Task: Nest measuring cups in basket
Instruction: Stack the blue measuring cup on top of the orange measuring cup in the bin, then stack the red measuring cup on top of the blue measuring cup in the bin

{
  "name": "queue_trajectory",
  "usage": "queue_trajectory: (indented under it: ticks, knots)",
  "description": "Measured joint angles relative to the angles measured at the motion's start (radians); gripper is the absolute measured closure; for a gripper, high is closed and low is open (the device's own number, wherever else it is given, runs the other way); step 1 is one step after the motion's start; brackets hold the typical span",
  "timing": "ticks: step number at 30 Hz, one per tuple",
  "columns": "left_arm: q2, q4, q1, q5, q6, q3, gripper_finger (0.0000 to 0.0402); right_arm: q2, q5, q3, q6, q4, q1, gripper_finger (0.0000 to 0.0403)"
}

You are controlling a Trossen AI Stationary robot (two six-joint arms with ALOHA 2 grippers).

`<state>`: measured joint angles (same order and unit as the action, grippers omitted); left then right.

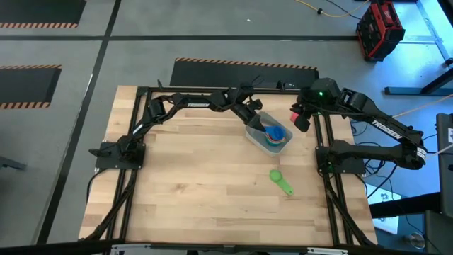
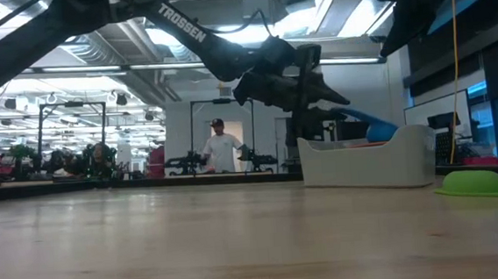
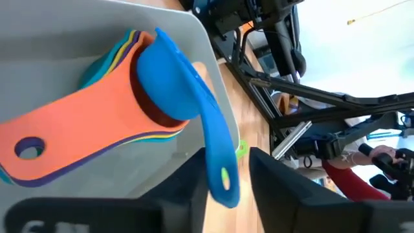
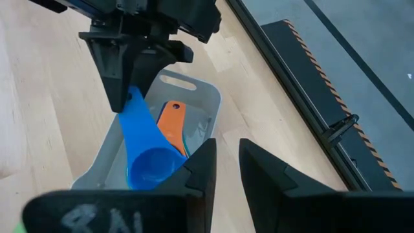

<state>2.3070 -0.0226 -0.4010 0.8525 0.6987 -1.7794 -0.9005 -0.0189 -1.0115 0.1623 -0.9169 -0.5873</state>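
The pale grey basket (image 1: 256, 136) stands on the table at the far right and holds a nested stack of measuring cups with an orange one (image 3: 77, 123) showing. On top sits the blue cup (image 3: 165, 71), its bowl in the stack and its handle slanting up over the basket's rim. My left gripper (image 3: 226, 188) is open at the basket's far left end, a finger on each side of that handle. A green cup (image 1: 279, 180) lies on the table nearer the front. My right gripper (image 4: 228, 168) hangs above the basket's right side, slightly open and holding nothing. My left gripper has its fingers on either side of the blue cup's handle (image 3: 217, 155), near the handle's free end, coming slanting down from the table's far left. A gap shows beside the handle; I cannot tell whether either finger touches it. The cup's bowl rests on the stack.
The black frame rails (image 1: 322, 142) run along the table's sides and far edge, close to the basket. Bare wooden table (image 1: 198, 184) lies to the left and front. A person (image 2: 223, 146) stands far off in the room behind.
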Motion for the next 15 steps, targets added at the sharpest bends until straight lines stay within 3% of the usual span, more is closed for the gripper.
queue_trajectory:
  ticks: [7, 15]
  knots:
    - [0.0, 0.0, -0.01, -0.082, 0.0, 0.0, 0.0265, 0.0, 0.0, 0.0, 0.0, 0.0, 0.0, 0.033]
    - [0.0, 0.001, -0.067, -0.06, 0.007, 0.0, 0.0267, 0.0, 0.0, 0.0, 0.0, -0.001, 0.0, 0.033]
